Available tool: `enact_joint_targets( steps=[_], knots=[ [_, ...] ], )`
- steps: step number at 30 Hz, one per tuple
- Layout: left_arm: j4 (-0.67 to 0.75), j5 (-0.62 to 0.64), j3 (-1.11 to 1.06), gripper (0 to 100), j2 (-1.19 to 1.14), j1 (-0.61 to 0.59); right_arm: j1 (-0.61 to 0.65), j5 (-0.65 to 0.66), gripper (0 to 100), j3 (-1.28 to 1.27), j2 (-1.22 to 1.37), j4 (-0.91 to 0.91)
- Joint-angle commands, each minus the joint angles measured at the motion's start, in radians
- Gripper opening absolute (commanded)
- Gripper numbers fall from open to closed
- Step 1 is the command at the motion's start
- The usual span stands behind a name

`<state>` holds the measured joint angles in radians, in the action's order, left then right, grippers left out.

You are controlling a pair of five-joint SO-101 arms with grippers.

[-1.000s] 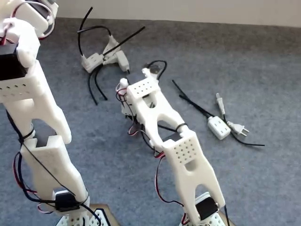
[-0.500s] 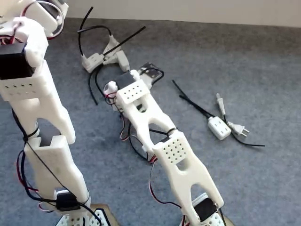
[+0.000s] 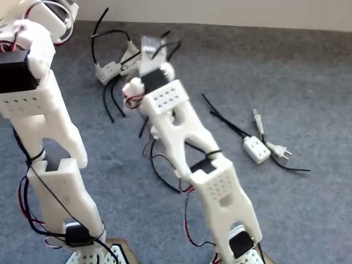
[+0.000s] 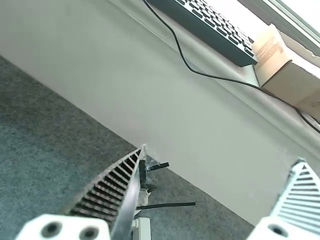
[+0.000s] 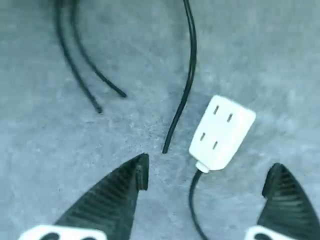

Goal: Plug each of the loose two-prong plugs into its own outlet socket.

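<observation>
Two clusters of black cords lie on the grey carpet. At the far left are an outlet socket [image 3: 108, 71] and black cable ends. At the right are another socket [image 3: 256, 149] with a two-prong plug [image 3: 278, 148] beside it and a second plug [image 3: 255, 116] behind it. My right gripper [image 3: 147, 50] hangs short of the far cluster. In the right wrist view it [image 5: 209, 165] is open, with a white socket block [image 5: 220, 132] on the carpet below, between its fingers and untouched. My left gripper [image 4: 222, 155] is open and empty, held high and facing the wall.
Loose black cable ends [image 5: 80, 70] lie on the carpet near the socket block. The left arm [image 3: 38, 104] stands tall at the near left. Past the carpet's far edge are a pale wall [image 4: 150, 85], a keyboard [image 4: 210, 22] and a cardboard box [image 4: 285, 60].
The right arm has risen, with its gripper still over the middle of the carpet. The left arm has barely shifted.
</observation>
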<state>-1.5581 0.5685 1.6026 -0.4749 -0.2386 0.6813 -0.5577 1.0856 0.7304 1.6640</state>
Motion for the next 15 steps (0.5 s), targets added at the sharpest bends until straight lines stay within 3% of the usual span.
enact_joint_targets(
  steps=[1, 5, 15],
  knots=[
    [0.012, 0.005, 0.010, 42, 0.005, 0.016, -0.065, 0.164, 35.1, 0.022, -0.180, 0.054],
    [0.012, 0.005, 0.010, 42, 0.005, 0.016, -0.191, 0.345, 35.1, -0.002, -0.283, 0.104],
    [0.012, 0.005, 0.012, 42, 0.005, 0.016, -0.450, 0.692, 35.1, -0.386, -0.401, 0.097]
  ],
)
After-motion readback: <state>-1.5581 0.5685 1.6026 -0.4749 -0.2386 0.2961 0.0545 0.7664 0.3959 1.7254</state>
